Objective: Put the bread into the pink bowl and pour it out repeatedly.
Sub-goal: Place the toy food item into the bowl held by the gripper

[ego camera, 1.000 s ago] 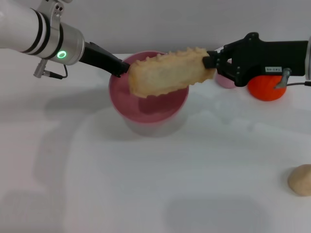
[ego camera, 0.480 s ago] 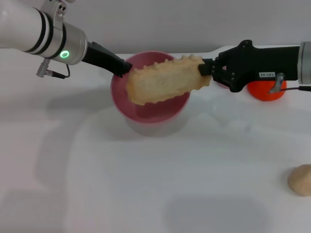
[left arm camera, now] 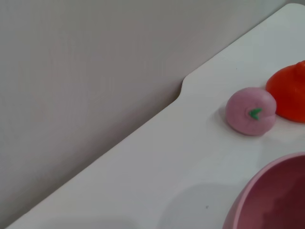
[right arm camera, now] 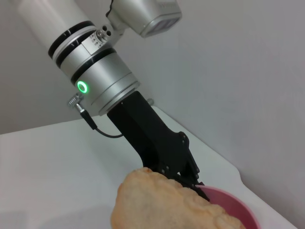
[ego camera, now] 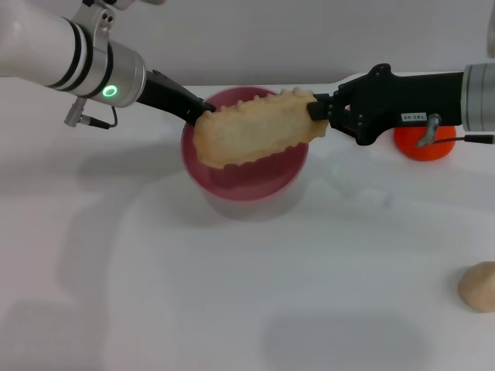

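bread [ego camera: 254, 127]: pale tan side up, ridged edges, held in the air across the mouth of the pink bowl; one end dips toward the left rim, other end sits higher at the right rim. Not resting inside.
pink bowl [ego camera: 246, 184]: upright on the bench [ego camera: 232, 294] near the back edge, left of centre. Visible inside shows no contents, bread hides much of it.
right gripper [ego camera: 315, 110]: black fingers clamped on the bread's right end, arm reaching in from the right along the back edge.
left gripper [ego camera: 203, 113]: at the bowl's back-left rim, tip behind the bread's left end; it grips the rim.
pink ball [left arm camera: 250, 111]: on the bench right of the bowl, green mark on it, just beside the orange fruit.
orange fruit [ego camera: 421, 144]: near the back edge, partly behind the right arm.
beige lump [ego camera: 479, 286]: at the right edge of the bench, well apart from the bowl.
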